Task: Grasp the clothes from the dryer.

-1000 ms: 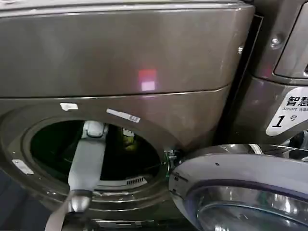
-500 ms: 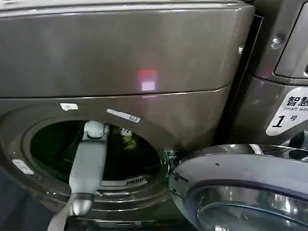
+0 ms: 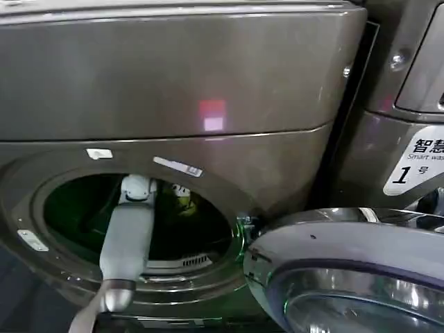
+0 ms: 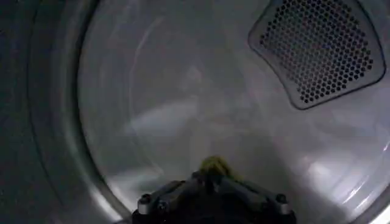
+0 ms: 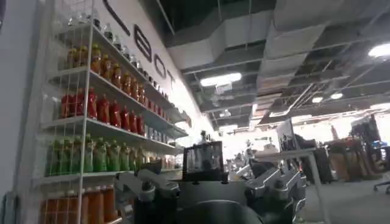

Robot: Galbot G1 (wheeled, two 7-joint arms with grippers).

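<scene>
Left wrist view, claw: the left gripper (image 4: pixel 212 176) sits inside the drum, its two fingers (image 4: pixel 177 187) drawn together to a point and clamped on a small tuft of yellow-green cloth.
Cloth at the tips: the clothes (image 4: pixel 214 165) show as a little yellow-green bunch pinched right at the fingertips, with the pale drum wall behind it.
Drum interior: the smooth grey drum wall (image 4: pixel 183 109) curves all round the gripper; a perforated vent panel (image 4: pixel 317 52) is set into it, well apart from the gripper.
Head view, arm: the left arm (image 3: pixel 127 239) reaches from below through the round mouth of the dryer (image 3: pixel 173 76), wrist deep inside the opening.
Head view, clothes: a bit of yellow-green fabric (image 3: pixel 183 202) shows inside the dark drum, just beside the wrist end of the arm, near the upper part of the mouth.
Dryer front: bronze-grey metal, with small white stickers (image 3: pixel 99 153) above the porthole.
Door: the round, silver-rimmed glass door (image 3: pixel 347 270) stands swung open on the dryer's right side.
Neighbour: a second machine (image 3: pixel 409 90) stands further right, carrying a white label (image 3: pixel 415 161) with a "1".
Right wrist view: the right gripper (image 5: pixel 210 192) is out in the room, away from the dryer, fingers spread apart and holding nothing; shelves of coloured bottles (image 5: pixel 103 109) stand beside it.
</scene>
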